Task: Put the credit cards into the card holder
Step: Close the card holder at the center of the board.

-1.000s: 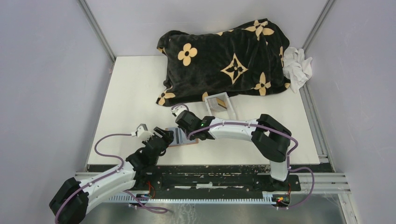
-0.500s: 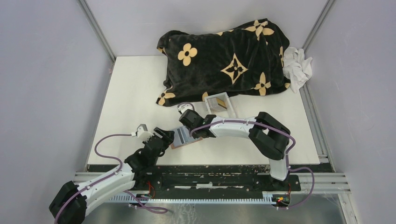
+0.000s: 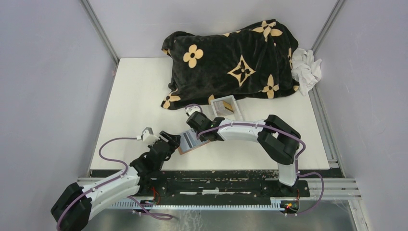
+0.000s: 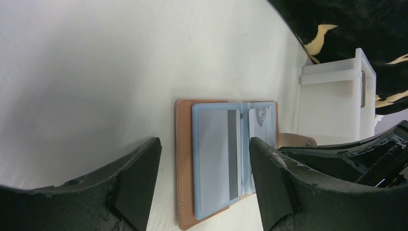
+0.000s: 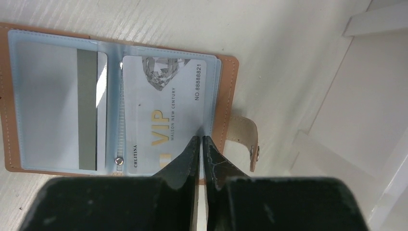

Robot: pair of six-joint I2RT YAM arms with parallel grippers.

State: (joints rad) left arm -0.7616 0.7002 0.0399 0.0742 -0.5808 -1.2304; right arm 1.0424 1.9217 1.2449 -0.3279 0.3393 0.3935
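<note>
As seen from above, the card holder (image 3: 188, 143) lies open on the tabletop (image 3: 139, 96) near its front edge, between the left pincer (image 3: 169, 141) and the right pincer (image 3: 193, 133). Its contents are not legible in that view. The overhead view takes in the black patterned blanket (image 3: 231, 57) and a white cloth (image 3: 305, 67) at the far side, with the clear tray (image 3: 225, 107) just in front of the blanket.

The right wrist view supplies the detail. The holder has a brown leather backing and pale blue sleeves. A striped grey card (image 5: 57, 96) sits in the left sleeve and a pale VIP card (image 5: 163, 106) in the right sleeve. The right pincer (image 5: 201, 140) is closed, its fingers almost together with nothing seen between them. Its tips lie over the VIP card's near edge (contact cannot be confirmed).

The left wrist view shows the left pincer (image 4: 204, 144) spread wide and holding nothing, its fingers framing the holder's near end.

Orientation: opened flat, the holder's long axis runs across the fold, left to right in the right wrist view. From above it sits slightly askew to the tabletop's front edge. Both cards lie with their long axes parallel to the fold. The strap tab (image 5: 245, 139) points toward the tray (image 5: 361, 96).
</note>
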